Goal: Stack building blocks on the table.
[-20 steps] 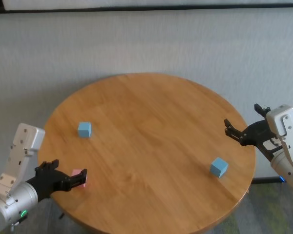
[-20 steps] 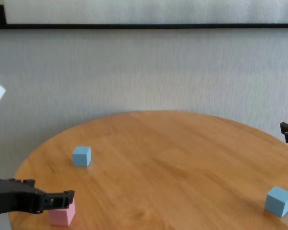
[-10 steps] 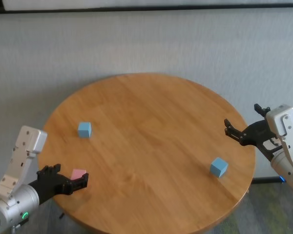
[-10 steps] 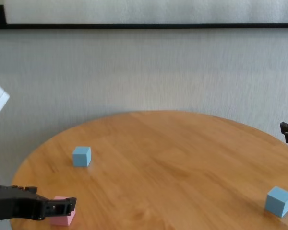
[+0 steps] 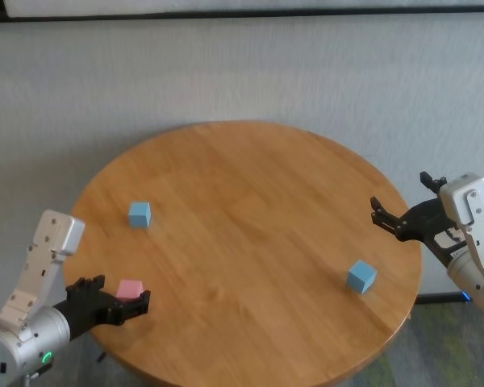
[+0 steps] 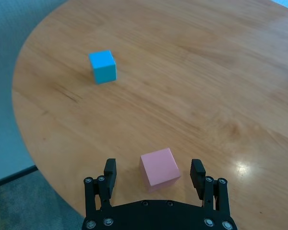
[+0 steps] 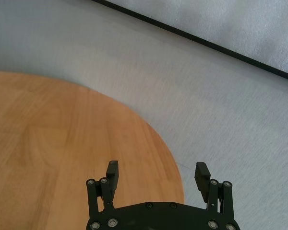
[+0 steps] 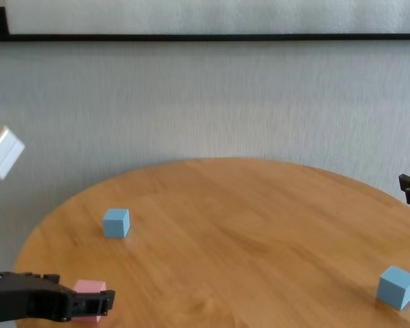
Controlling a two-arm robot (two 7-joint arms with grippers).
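Three blocks sit apart on the round tabletop [image 5: 250, 201]: the pink block [image 6: 159, 168] at the near left edge, between the spread fingers of the left hand [image 6: 153, 175], untouched; one blue block [image 5: 139, 214] farther back; another blue block [image 5: 360, 276] near the right hand [image 5: 391, 219], spread above the right rim.

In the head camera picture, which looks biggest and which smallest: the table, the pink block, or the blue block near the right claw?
1. The table, by far.
2. The blue block near the right claw and the pink block: they look alike, so no ranking.
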